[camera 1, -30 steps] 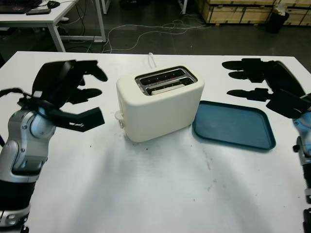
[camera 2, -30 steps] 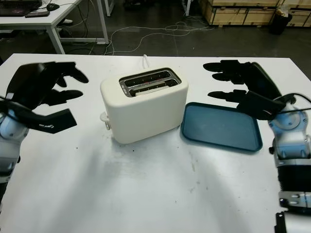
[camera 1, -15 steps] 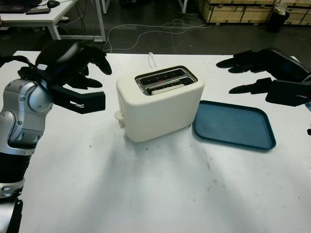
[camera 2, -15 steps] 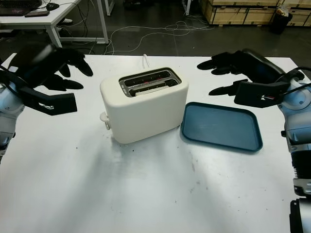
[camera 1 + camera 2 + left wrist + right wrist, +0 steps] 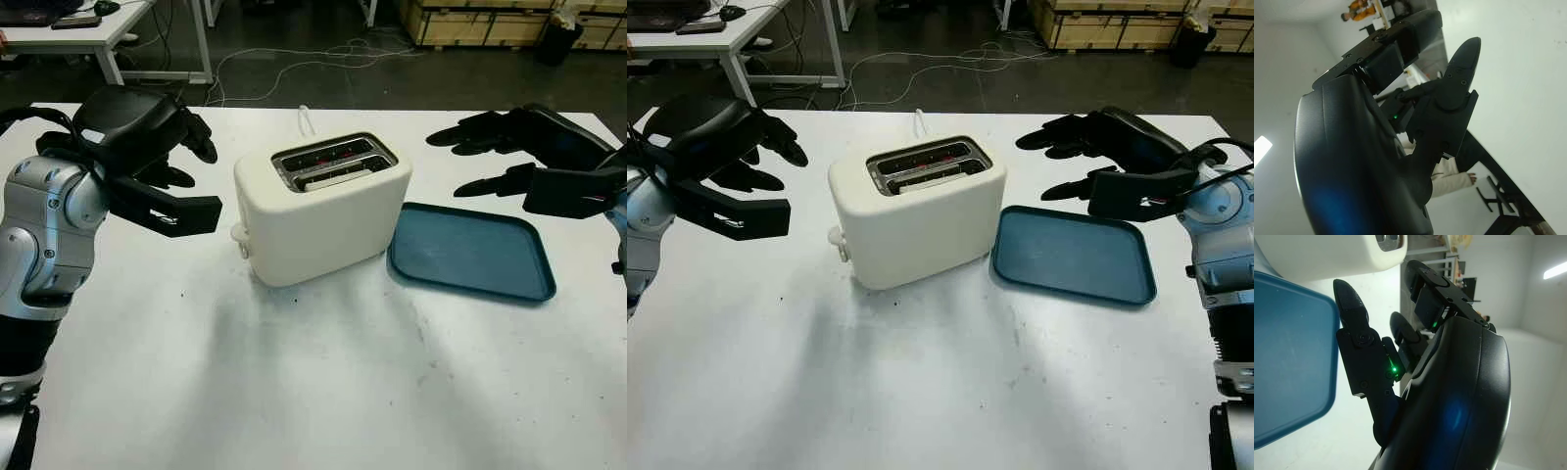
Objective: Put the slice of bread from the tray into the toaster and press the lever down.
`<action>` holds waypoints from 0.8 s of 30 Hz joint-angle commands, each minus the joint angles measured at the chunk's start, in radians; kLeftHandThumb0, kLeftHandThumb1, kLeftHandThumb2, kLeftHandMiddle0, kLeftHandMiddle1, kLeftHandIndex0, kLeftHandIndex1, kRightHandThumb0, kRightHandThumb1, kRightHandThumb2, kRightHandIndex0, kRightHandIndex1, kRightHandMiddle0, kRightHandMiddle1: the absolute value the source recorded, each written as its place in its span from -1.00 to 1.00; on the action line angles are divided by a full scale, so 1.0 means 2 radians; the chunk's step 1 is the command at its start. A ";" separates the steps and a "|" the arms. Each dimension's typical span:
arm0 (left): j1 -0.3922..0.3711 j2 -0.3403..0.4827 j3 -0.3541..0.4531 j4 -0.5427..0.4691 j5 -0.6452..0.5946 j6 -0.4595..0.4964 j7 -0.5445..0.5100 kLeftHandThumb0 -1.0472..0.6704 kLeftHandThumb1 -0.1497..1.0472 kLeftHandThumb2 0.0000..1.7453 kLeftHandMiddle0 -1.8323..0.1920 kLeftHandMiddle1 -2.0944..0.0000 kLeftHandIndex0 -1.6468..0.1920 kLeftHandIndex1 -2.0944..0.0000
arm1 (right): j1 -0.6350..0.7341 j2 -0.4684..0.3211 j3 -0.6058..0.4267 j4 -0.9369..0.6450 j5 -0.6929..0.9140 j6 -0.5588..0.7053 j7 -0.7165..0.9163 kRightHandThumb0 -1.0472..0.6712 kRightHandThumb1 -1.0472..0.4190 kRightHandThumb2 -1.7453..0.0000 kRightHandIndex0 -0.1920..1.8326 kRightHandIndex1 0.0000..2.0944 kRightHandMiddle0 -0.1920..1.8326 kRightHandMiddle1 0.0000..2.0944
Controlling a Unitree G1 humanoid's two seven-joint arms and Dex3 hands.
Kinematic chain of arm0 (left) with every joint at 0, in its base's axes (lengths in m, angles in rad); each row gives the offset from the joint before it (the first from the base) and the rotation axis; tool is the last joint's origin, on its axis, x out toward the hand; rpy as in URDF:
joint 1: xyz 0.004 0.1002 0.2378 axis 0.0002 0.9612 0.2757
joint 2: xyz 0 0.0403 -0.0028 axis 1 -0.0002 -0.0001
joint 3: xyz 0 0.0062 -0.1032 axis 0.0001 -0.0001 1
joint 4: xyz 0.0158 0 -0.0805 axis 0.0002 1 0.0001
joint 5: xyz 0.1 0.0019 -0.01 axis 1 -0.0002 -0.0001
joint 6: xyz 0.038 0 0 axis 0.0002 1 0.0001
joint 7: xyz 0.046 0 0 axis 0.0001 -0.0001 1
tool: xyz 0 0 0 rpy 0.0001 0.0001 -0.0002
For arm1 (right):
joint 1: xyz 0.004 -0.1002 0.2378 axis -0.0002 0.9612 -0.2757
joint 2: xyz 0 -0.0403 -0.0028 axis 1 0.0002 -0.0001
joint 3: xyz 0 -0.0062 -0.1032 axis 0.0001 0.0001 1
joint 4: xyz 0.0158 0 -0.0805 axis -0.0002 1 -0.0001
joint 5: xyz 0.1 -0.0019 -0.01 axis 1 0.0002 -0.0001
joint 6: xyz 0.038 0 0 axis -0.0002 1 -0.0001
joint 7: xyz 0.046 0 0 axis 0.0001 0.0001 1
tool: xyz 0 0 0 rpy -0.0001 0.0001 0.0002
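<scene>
Bread slice (image 5: 338, 174), pale, sits in the front slot of the cream plastic two-slot toaster (image 5: 323, 208) at the centre of the white table (image 5: 313, 372). Dark blue rectangular tray (image 5: 471, 251) lies just right of the toaster. Left hand (image 5: 157, 157) hovers left of the toaster, fingers uncurled, holding nothing. Right hand (image 5: 519, 157) hovers above the tray's far edge, likewise unloaded.

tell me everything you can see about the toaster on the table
The toaster is a cream, smooth, plastic-looking two-slot model with rounded corners and a metal-trimmed top. It stands upright on the white table, turned at an angle, just left of the blue tray. A slice of bread sits in the nearer slot. A small lever knob protrudes from its left end. Neither hand touches it.
</scene>
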 commanded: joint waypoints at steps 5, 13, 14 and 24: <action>0.008 0.003 -0.001 -0.006 0.012 0.011 -0.001 -0.27 0.56 -1.00 -0.13 0.40 -0.34 0.89 | -0.003 0.002 -0.003 -0.003 0.003 -0.006 -0.003 -0.27 -0.68 1.00 -0.14 -1.00 -0.21 -1.00; 0.022 -0.003 0.003 -0.012 0.010 0.020 0.012 -0.25 0.60 -0.99 -0.11 0.44 -0.32 0.93 | 0.001 0.005 -0.011 -0.005 0.004 -0.009 -0.012 -0.24 -0.68 1.00 -0.13 -1.00 -0.20 -1.00; 0.024 -0.004 0.004 -0.013 0.008 0.021 0.016 -0.24 0.60 -0.99 -0.11 0.45 -0.32 0.93 | 0.002 0.005 -0.012 -0.003 0.006 -0.012 -0.014 -0.23 -0.68 1.00 -0.13 -0.99 -0.20 -1.00; 0.040 -0.012 0.007 -0.019 0.004 0.024 0.036 -0.22 0.61 -1.00 -0.12 0.61 -0.29 0.98 | 0.010 0.015 -0.017 -0.007 0.010 -0.010 -0.026 -0.18 -0.69 1.00 -0.13 -1.00 -0.19 -1.00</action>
